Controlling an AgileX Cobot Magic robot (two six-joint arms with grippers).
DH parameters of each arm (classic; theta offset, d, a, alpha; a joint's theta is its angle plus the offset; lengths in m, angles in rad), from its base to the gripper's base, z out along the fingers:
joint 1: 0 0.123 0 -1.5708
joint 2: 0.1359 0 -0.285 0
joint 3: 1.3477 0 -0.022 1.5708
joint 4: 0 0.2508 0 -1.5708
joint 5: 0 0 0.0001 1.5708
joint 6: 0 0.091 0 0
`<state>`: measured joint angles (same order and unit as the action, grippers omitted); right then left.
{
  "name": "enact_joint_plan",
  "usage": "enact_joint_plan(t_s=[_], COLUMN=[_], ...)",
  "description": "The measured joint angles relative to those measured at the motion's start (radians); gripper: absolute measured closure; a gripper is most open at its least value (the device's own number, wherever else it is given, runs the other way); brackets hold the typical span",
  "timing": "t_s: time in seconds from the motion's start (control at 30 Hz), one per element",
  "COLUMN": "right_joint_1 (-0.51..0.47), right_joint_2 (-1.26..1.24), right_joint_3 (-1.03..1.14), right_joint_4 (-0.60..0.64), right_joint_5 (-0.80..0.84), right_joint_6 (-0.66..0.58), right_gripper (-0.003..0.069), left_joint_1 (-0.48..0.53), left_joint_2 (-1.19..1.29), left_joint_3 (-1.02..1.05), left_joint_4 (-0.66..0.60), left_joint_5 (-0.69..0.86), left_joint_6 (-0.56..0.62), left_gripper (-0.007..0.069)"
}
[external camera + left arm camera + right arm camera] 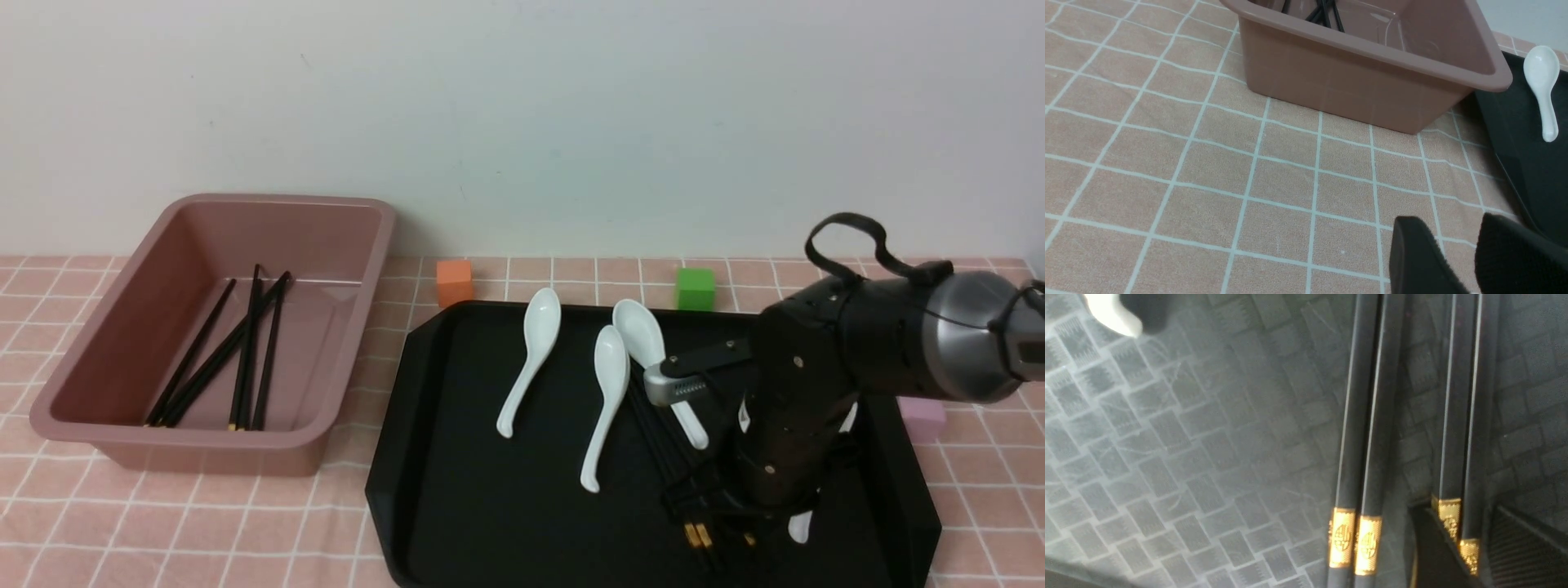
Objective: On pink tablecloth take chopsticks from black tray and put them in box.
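The black tray (490, 506) lies on the pink tablecloth (204, 531). My right gripper (718, 506) is down on the tray's right part. In the right wrist view it (1461, 510) is closing around two black chopsticks (1457, 416) near their gold bands, and these still lie on the tray floor (1167, 457). Two more chopsticks (1367, 416) lie side by side next to them. The box (204, 449) stands at the left with several chopsticks (245, 351) inside. My left gripper (1449, 222) is open and empty over the cloth (1208, 163), near the box (1351, 81). It is out of the front view.
Four white spoons (531, 359) (608, 400) (653, 351) lie on the tray beside the chopsticks. An orange cube (454, 282) and a green cube (695, 287) sit behind the tray, and a lilac block (922, 416) is at its right. A wall closes the back.
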<state>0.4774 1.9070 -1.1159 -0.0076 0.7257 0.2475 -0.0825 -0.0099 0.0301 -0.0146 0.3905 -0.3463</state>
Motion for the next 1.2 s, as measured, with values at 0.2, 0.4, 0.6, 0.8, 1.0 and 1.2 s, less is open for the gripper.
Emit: enact_joint_plan(t_s=[0.2, 0.4, 0.6, 0.8, 1.0, 1.2], right_joint_1=[0.0, 0.0, 0.0, 0.018, 0.17, 0.313], right_joint_2=[-0.002, -0.073, -0.263, -0.417, -0.315, 0.027], right_joint_3=[-0.003, 0.02, 0.023, -0.017, -0.264, -0.744], right_joint_4=[-0.003, -0.003, -0.014, 0.074, 0.104, 0.104], right_joint_5=[0.009, 0.116, 0.21, 0.203, 0.167, 0.202], right_joint_6=[-0.027, -0.055, -0.056, -0.059, -0.082, -0.148], right_gripper=[0.0512, 0.0512, 0.0512, 0.0512, 0.0512, 0.0512], left_joint_1=[0.0, 0.0, 0.0, 0.0, 0.0, 0.0], left_joint_2=[0.0, 0.0, 0.0, 0.0, 0.0, 0.0], left_joint_3=[0.0, 0.0, 0.0, 0.0, 0.0, 0.0], left_joint_4=[0.0, 0.0, 0.0, 0.0, 0.0, 0.0], left_joint_5=[0.0, 0.0, 0.0, 0.0, 0.0, 0.0], left_joint_6=[0.0, 0.0, 0.0, 0.0, 0.0, 0.0], left_gripper=[0.0386, 0.0386, 0.0386, 0.0386, 0.0386, 0.0386])
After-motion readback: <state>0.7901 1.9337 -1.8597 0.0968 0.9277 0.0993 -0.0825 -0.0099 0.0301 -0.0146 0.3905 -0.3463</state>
